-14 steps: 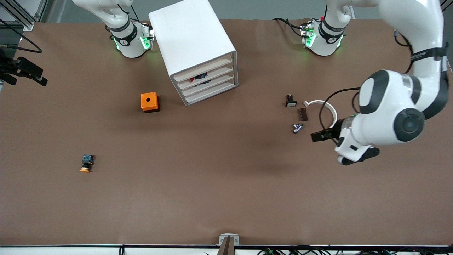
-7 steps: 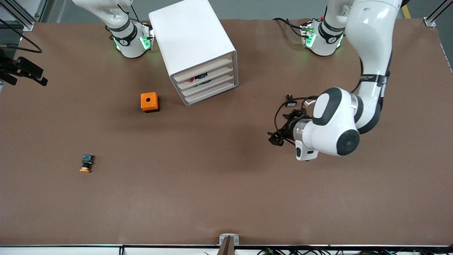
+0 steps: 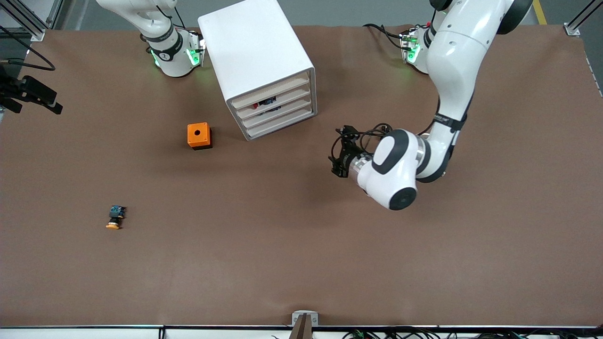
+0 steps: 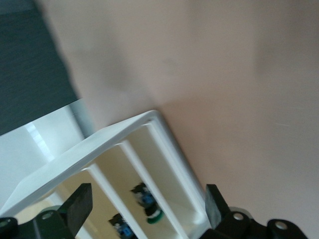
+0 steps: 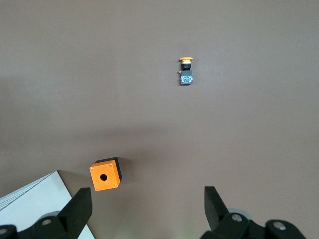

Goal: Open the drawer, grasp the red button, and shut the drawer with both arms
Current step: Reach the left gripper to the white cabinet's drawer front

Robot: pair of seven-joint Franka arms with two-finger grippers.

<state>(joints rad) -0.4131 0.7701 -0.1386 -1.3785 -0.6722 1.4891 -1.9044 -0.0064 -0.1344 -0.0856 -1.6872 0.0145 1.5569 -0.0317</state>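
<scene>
As the left arm swings in from its own end of the worktop, the left gripper (image 3: 340, 157) now faces the cabinet (image 3: 264, 66), jaws apart and empty. The drawer (image 3: 274, 102) ahead is shut, its long front edge crosswise to them; the button (image 3: 256, 105) lies inside. The right gripper (image 5: 147, 209) waits above, jaws apart.

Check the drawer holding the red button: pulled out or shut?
Shut. The drawer sits flush with the other three in the cabinet; the button shows inside.
</scene>
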